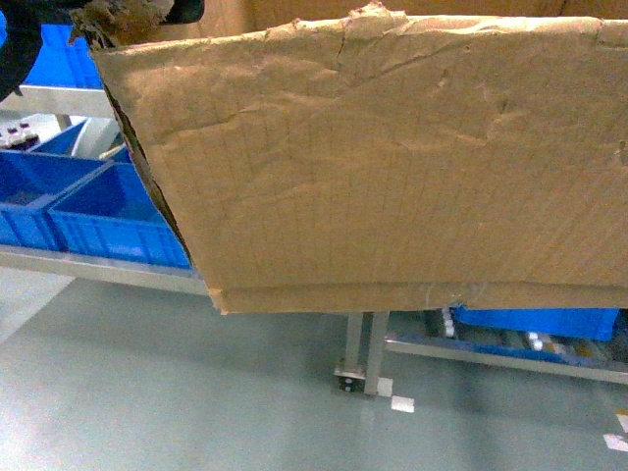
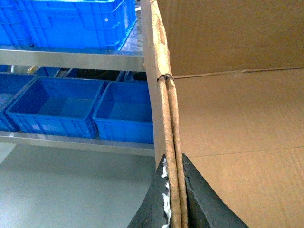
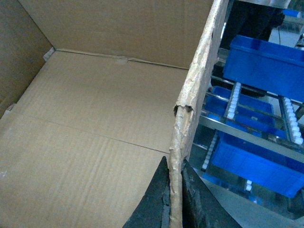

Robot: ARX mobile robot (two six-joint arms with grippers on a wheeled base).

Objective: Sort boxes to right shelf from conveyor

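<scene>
A large brown cardboard box (image 1: pixel 392 167) with creased sides and a shredded top-left corner (image 1: pixel 118 20) fills most of the head view, held up off the grey floor. My left gripper (image 2: pixel 174 159) is shut on the box's left wall rim (image 2: pixel 161 95), one black finger (image 2: pixel 154 204) outside and one inside. My right gripper (image 3: pixel 174 161) is shut on the ragged right wall rim (image 3: pixel 194 85). The box's inside (image 3: pixel 95 123) holds nothing. The right shelf (image 3: pixel 247 137), steel with white roller tracks, lies beyond the box's right wall. The conveyor is out of view.
Blue plastic crates (image 1: pixel 108 216) sit on a steel rack (image 2: pixel 76 59) behind and left of the box. More blue crates (image 3: pixel 263 66) rest on the roller shelf. A wheeled steel leg (image 1: pixel 358 363) stands on the grey floor (image 1: pixel 196 392) below the box.
</scene>
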